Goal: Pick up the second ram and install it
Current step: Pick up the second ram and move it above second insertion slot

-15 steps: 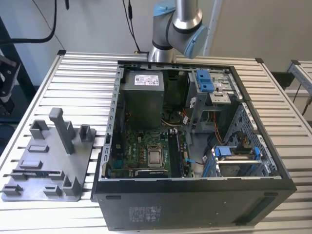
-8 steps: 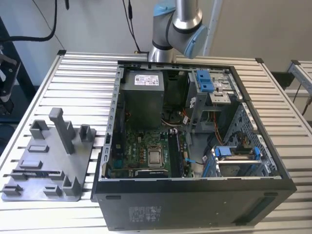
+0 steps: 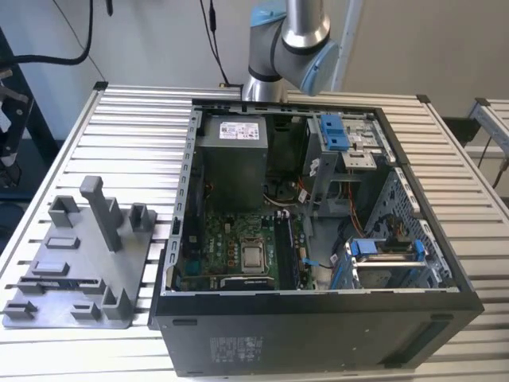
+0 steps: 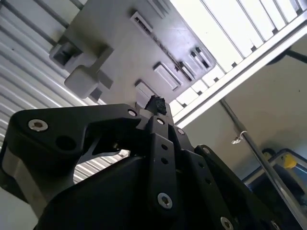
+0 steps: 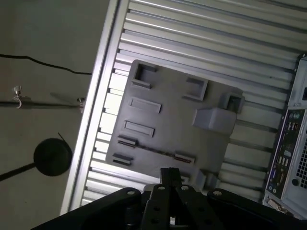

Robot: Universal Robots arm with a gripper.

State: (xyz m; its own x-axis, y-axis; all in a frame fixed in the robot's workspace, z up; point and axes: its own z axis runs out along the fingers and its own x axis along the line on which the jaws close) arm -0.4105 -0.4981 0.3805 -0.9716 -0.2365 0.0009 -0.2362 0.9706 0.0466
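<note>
Table: slatted metal top [image 3: 135, 111] carrying everything in the exterior view.
Grey fixture [image 3: 79, 267]: flat plate with blocks and a tall post, at the exterior view's left, just beside the case.
Second ram [image 5: 156, 150]: a thin dark strip standing edge-on in the fixture's long slot. Only its narrow top edge shows, so its faces stay hidden. In the exterior view it is a faint dark line [image 3: 67, 281] near the plate's front.
Gripper [image 5: 170, 173]: over the fixture in both wrist views, tip [image 4: 156, 102] high above the strip and well away from it. The fingers look pressed together with nothing between them, though the black body hides most of the linkage and is cut off by the frame.
Computer case [image 3: 318, 334]: open on top, motherboard [image 3: 231, 239] exposed; the front wall hides the board's near edge.
Arm [image 3: 290, 36]: rises behind the case, cut off at the exterior view's upper edge.
</note>
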